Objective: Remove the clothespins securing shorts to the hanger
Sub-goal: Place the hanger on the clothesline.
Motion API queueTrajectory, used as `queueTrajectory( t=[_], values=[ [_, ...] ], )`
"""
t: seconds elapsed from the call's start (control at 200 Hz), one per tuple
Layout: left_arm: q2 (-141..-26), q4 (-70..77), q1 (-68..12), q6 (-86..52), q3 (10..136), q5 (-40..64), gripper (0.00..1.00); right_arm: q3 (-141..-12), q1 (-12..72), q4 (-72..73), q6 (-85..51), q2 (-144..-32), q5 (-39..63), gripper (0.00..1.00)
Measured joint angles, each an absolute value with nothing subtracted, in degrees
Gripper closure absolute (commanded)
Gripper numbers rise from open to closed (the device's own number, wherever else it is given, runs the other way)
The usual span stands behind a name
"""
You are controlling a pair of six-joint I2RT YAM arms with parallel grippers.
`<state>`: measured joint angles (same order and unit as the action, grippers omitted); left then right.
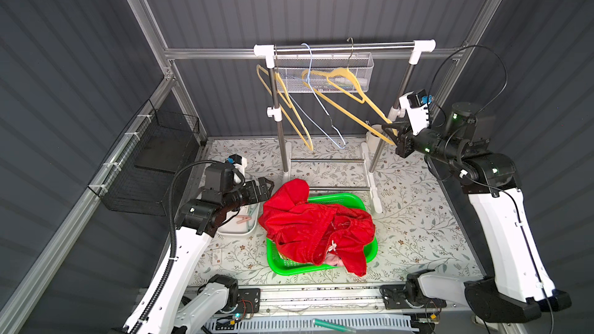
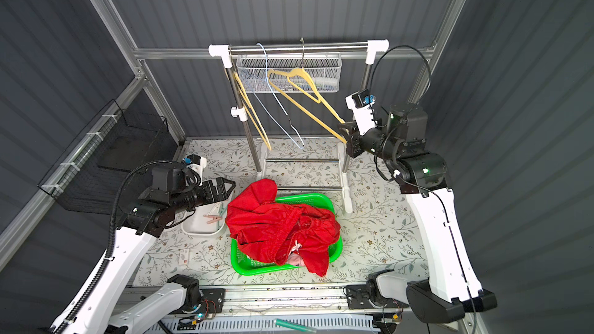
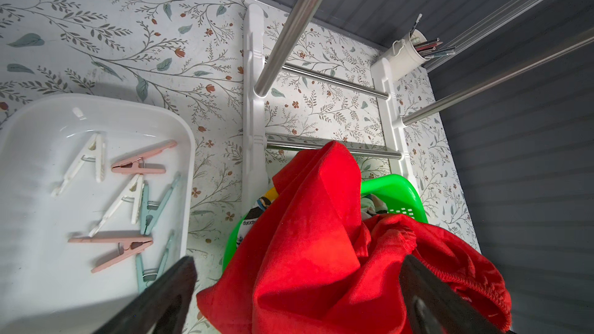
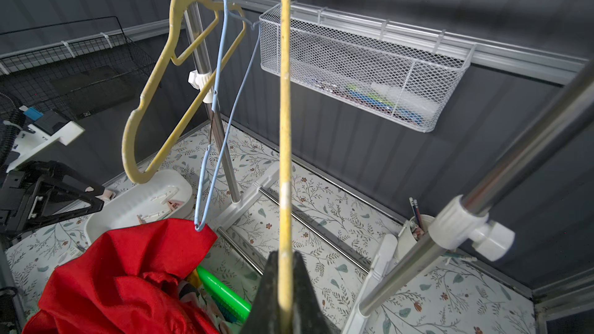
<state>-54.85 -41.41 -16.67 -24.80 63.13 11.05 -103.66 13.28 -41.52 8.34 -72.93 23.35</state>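
While the right end effector (image 4: pixel 285 263) is clamped on the bottom bar of a yellow hanger (image 4: pixel 284 91), no shorts hang anywhere on the rack (image 1: pixel 344 47). That hanger hooks over the rack's rail and is pulled slantwise toward the rack's right post, probably to keep it steady for unpinning. It is bare, as are a second yellow hanger (image 1: pixel 289 104) and a blue wire hanger (image 1: pixel 321 104) by the rack's left post.

Red shorts (image 1: pixel 308 226) lie heaped in a green basket (image 1: pixel 350 199) on the surface (image 1: pixel 418 213), just in front of the rack's feet, with scraps of printed fabric showing beneath them. The clothespins (image 3: pixel 128 194), pink, white and mint, lie loose in a white tray (image 3: pixel 38 252) in front of the rack's left post, beside the basket. So the unpinning looks finished or nearly so.

The right arm is raised, its forearm roughly level, reaching in to the rack's right post. The left arm sits low with a bent elbow in front of the rack's left post. The left end effector (image 1: pixel 267 187) hovers between tray and basket, its jaws wide apart and holding nothing.
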Motion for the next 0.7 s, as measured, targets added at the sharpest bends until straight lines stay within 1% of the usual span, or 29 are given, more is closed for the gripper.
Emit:
queueTrajectory(
  t=[0.34,0.38,0.475,0.56,0.635,0.7],
  values=[
    [-54.59,-42.13,-16.67,-24.56,63.07,10.46,0.0,-103.53,12.99,-41.12,7.9,-75.2,25.47,1.0],
    [-54.59,-42.22,-16.67,-24.56,63.09,10.44,0.0,-103.0,12.99,-40.69,7.88,-75.02,25.5,0.95],
    [-54.59,-42.41,-16.67,-24.36,63.05,10.17,0.0,-100.77,12.88,-39.68,7.73,-73.97,25.5,0.96],
    [-54.59,-42.44,-16.67,-24.16,63.05,10.0,0.0,-99.5,12.73,-38.74,7.62,-73.28,25.41,0.92],
    [-54.59,-42.44,-16.67,-24.12,63.05,10.0,0.0,-98.94,12.62,-38.04,7.53,-72.88,25.39,0.92],
    [-54.59,-42.44,-16.67,-24.12,63.05,10.0,0.0,-98.76,12.4,-37.56,7.49,-72.69,25.41,0.86]
  ],
)
